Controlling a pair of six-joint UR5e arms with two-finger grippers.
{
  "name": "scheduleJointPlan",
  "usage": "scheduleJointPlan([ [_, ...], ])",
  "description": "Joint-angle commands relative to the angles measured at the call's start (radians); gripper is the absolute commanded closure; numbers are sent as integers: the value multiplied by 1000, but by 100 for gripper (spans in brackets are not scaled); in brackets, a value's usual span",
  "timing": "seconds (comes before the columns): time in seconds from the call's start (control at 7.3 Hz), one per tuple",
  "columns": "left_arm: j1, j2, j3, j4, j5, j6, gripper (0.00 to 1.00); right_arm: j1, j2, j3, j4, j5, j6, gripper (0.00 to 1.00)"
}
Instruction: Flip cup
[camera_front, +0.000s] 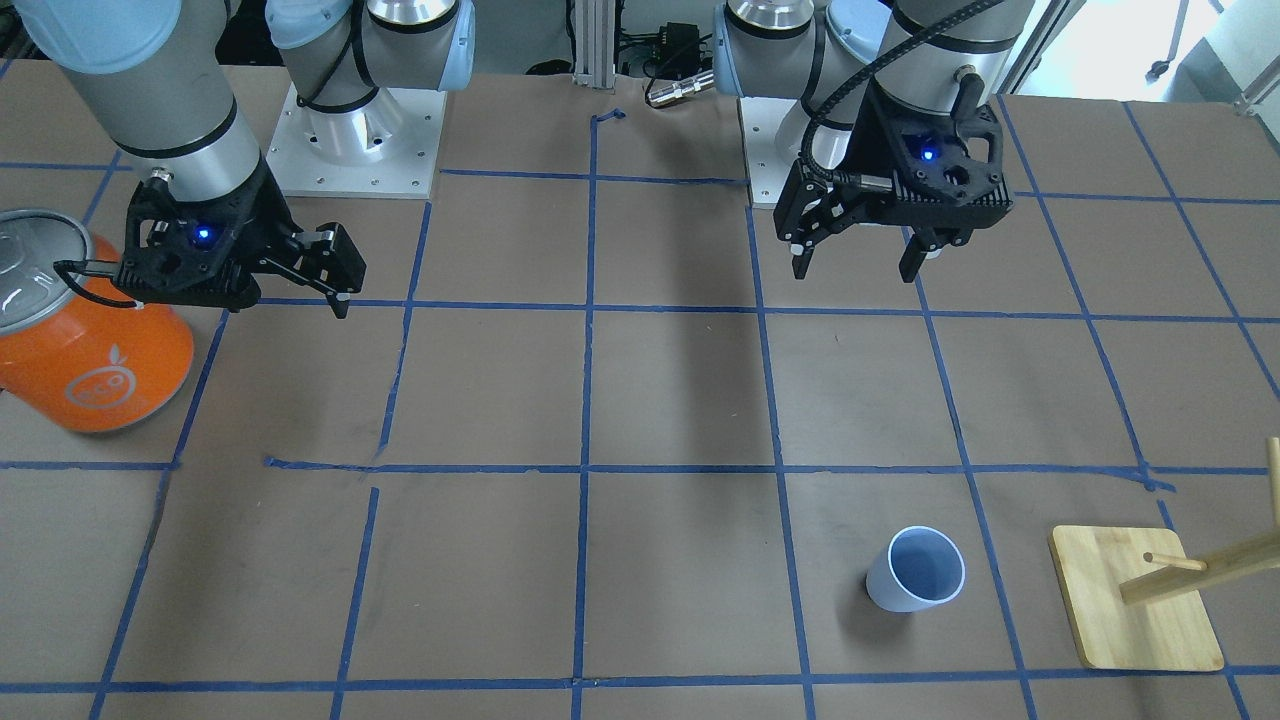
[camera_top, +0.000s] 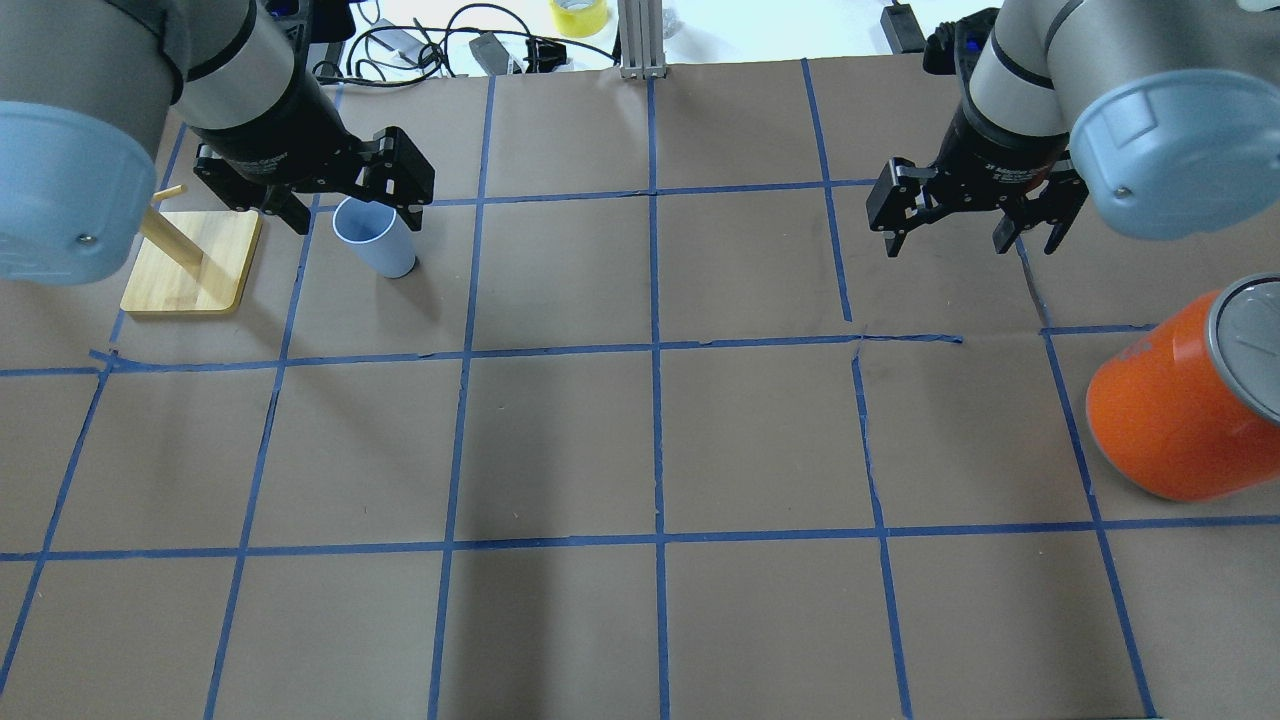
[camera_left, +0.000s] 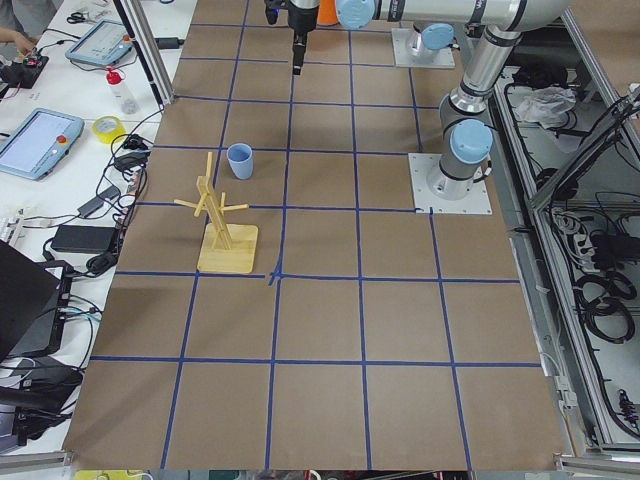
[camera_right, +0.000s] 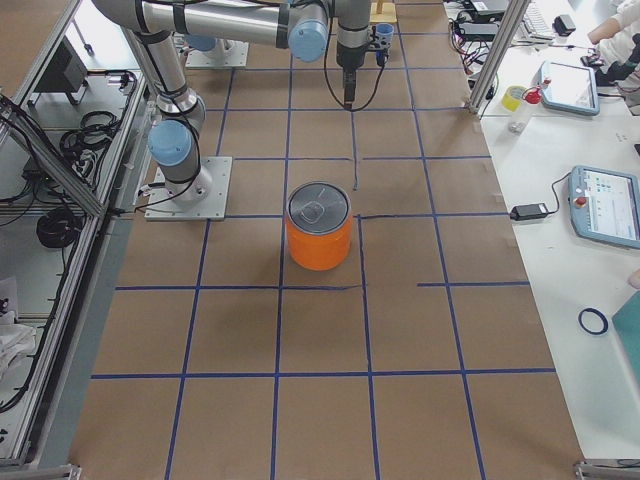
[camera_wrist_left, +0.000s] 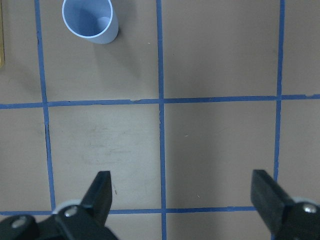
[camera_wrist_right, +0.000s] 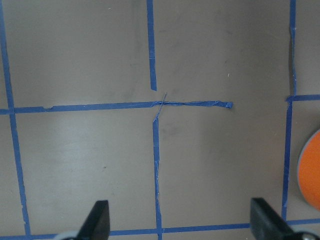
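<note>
**Tapered cup upright on a paper-covered, tape-gridded table (camera_front: 680, 400)**
The smooth, pale blue plastic cup (camera_front: 916, 570) stands mouth-up, rim wider than base, near a pegged wooden stand (camera_front: 1135, 600) with rounded corners. The left gripper (camera_front: 856, 268) and right gripper (camera_wrist_right: 180, 221) hover with black fingers spread wide; a glossy orange can (camera_front: 95, 355) sits near the right gripper.

Pale blue cup (camera_front: 915, 570), orange can (camera_front: 95, 365) with silver lid (camera_front: 35, 262), light wooden rack (camera_front: 1120, 610), and brown worktop (camera_front: 680, 390) gridded with blue tape (camera_front: 680, 468).

Brown table (camera_top: 560, 440) w/ blue tape grid (camera_top: 657, 440), white bench (camera_right: 560, 330) alongside.
</note>
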Motion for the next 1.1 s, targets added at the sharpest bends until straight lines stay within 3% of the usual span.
scheduleJointPlan([
  [0.0, 0, 0, -1, -1, 0, 1, 0, 0, 4, 0, 0, -5, -1, 0],
  [0.96, 3, 0, 0, -4, 0, 2, 0, -1, 4, 0, 13, -9, -2, 0],
])
